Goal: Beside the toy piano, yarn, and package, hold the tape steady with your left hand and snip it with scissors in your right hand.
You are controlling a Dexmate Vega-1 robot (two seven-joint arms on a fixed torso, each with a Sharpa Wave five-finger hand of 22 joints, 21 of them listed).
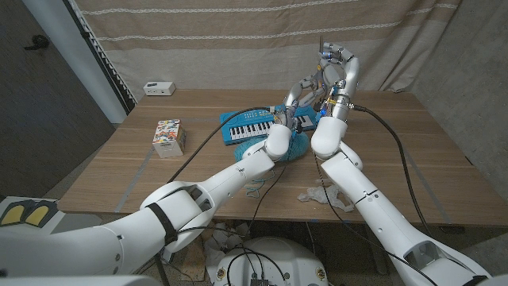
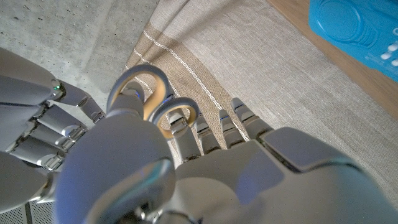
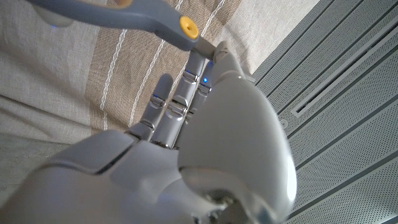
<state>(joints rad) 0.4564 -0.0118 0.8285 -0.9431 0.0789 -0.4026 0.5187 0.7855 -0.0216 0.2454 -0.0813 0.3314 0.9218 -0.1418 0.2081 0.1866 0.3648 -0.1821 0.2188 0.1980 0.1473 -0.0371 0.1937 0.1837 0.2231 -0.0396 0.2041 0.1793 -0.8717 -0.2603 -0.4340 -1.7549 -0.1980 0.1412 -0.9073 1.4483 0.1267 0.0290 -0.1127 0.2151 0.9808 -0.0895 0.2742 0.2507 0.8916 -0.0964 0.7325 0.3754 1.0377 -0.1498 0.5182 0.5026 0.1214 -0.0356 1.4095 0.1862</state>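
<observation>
Both hands are raised together above the table's back middle. Grey scissors (image 1: 321, 44) with yellow-lined loops (image 2: 149, 93) stand between them, tip up. My left hand (image 1: 304, 89) (image 2: 249, 174) has its thumb and a finger at the loops and holds them. My right hand (image 1: 340, 67) (image 3: 205, 143) pinches the scissors (image 3: 124, 14) by the yellow pivot with thumb and fingertips. The right hand's fingers (image 2: 43, 124) also show beside the loops. The blue toy piano (image 1: 248, 127) (image 2: 360, 31) lies below the hands, blue yarn (image 1: 298, 147) beside it, partly behind my left arm.
A colourful package (image 1: 168, 137) stands on the wooden table (image 1: 397, 143) to the left. A small white box (image 1: 159, 87) sits at the back left edge. Crumpled clear wrap (image 1: 324, 195) lies near the front edge. A beige curtain (image 1: 238, 40) hangs behind.
</observation>
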